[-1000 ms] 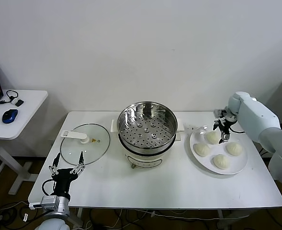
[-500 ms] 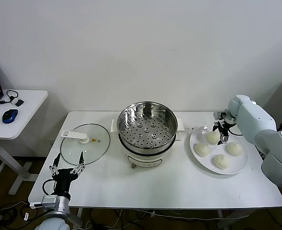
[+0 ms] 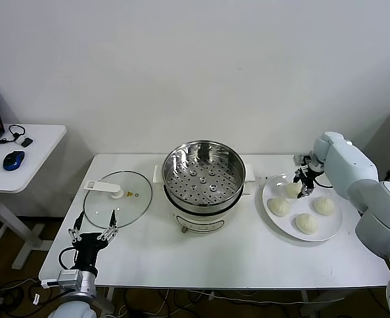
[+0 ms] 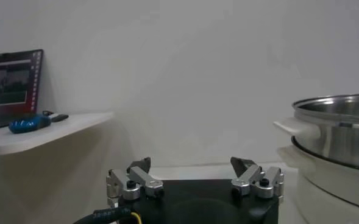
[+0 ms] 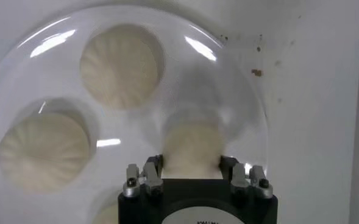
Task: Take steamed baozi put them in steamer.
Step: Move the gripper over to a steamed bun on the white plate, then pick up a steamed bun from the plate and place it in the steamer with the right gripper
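The steamer (image 3: 203, 175) stands at the table's middle, its perforated tray bare; its side also shows in the left wrist view (image 4: 337, 140). Several steamed baozi lie on a white plate (image 3: 334, 228) at the right. My right gripper (image 3: 305, 183) is down at the plate's back left, shut on one baozi (image 3: 291, 190) that still rests on the plate. In the right wrist view the gripper (image 5: 191, 167) has this baozi (image 5: 191, 146) squeezed between its fingers, with two others (image 5: 119, 64) (image 5: 42, 149) beside it. My left gripper (image 3: 93, 225) is parked open at the table's front left.
A flat glass lid (image 3: 118, 199) with a white handle lies left of the steamer. A side table (image 3: 22, 152) with a blue mouse (image 3: 13, 159) stands at far left. The wall is close behind the table.
My right gripper has shifted slightly left and back over the plate and settled around the back-left baozi. The left arm has not moved.
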Controlling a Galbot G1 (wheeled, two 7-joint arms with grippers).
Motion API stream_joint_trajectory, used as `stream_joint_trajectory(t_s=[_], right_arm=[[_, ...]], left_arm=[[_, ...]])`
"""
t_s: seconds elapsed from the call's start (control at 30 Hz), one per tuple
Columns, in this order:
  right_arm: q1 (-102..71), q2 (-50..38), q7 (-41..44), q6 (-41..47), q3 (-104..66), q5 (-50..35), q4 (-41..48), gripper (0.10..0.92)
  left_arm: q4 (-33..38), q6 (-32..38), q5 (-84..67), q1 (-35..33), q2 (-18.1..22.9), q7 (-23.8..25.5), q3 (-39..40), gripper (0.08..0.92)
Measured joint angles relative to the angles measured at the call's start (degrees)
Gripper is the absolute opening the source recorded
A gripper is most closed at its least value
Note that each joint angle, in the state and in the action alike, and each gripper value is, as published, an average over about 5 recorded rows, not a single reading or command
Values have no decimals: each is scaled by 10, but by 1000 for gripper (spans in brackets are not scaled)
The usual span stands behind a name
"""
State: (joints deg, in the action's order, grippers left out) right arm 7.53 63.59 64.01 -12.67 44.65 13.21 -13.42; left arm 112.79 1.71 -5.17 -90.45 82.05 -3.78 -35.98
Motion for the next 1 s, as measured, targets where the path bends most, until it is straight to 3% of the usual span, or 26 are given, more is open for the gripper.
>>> stream_joint_trajectory(t_s=[0.27,0.63,1.0], right_arm=[[45,-46,8,21,87,-81,-89,619],[209,-129,-1,37,274,-227,-336,619],[362,-107,-30,-3,397,-284,-515,622]], left_arm=[[8,-4,-3,0,-4,1,-5,823],[13,-7,-2,-2,-8,0,-1,823],[7,-4,0,1,-9,-1,1,823]])
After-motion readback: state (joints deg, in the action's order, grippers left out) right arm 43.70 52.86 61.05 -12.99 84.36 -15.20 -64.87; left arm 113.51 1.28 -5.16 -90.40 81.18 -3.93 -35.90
